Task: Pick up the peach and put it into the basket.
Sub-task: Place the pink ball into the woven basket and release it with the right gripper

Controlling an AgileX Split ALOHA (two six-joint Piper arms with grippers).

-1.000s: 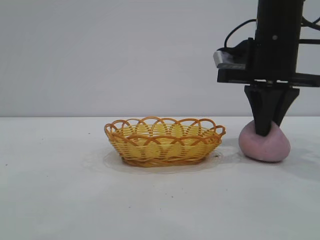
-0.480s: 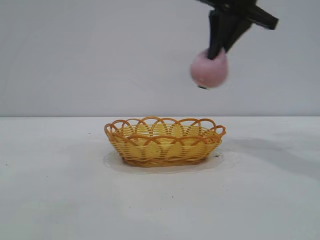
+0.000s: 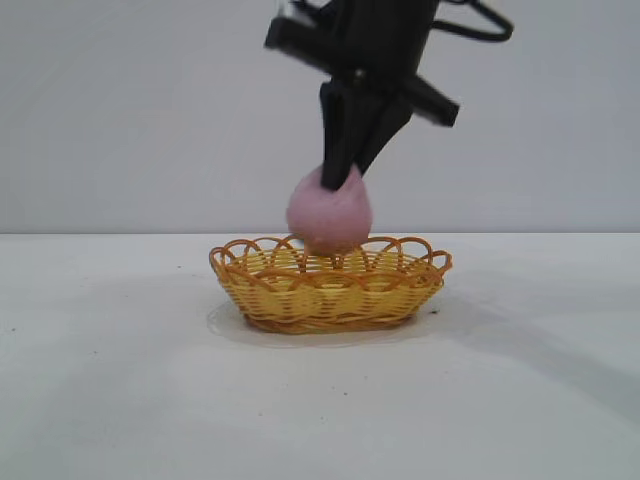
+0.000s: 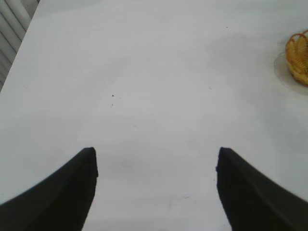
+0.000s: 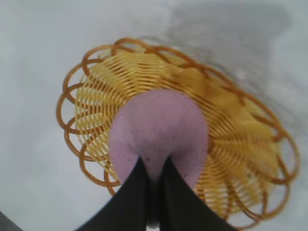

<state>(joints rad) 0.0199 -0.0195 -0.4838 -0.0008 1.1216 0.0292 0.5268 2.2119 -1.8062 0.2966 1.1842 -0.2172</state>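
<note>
While the peach hangs just above the basket in the exterior view, its underside sits about level with the looped orange rim, over the middle of the weave. The right gripper points steeply down and pinches the fruit by its narrow top; the jaws stand narrow, closed on that tip, so the round body dangles free below them. Holding it by the top keeps the fingers out of the basket, which I judge makes a clean drop easier. The basket rests on the white desk, near the centre of the scene.

From the left wrist view, the left gripper is parked well to the left over bare desk, its jaws wide apart and holding nothing. Only an edge of the basket shows at the far right of the scene from there; this arm takes no part in the work.

Seen from the right wrist view, the peach covers the centre of the basket, with yellow weave showing all round it. The two dark fingers meet close together on the fruit's near end. Centred like this, the fruit looks ready to be lowered or let go; released off-centre, it could roll against the rim.
</note>
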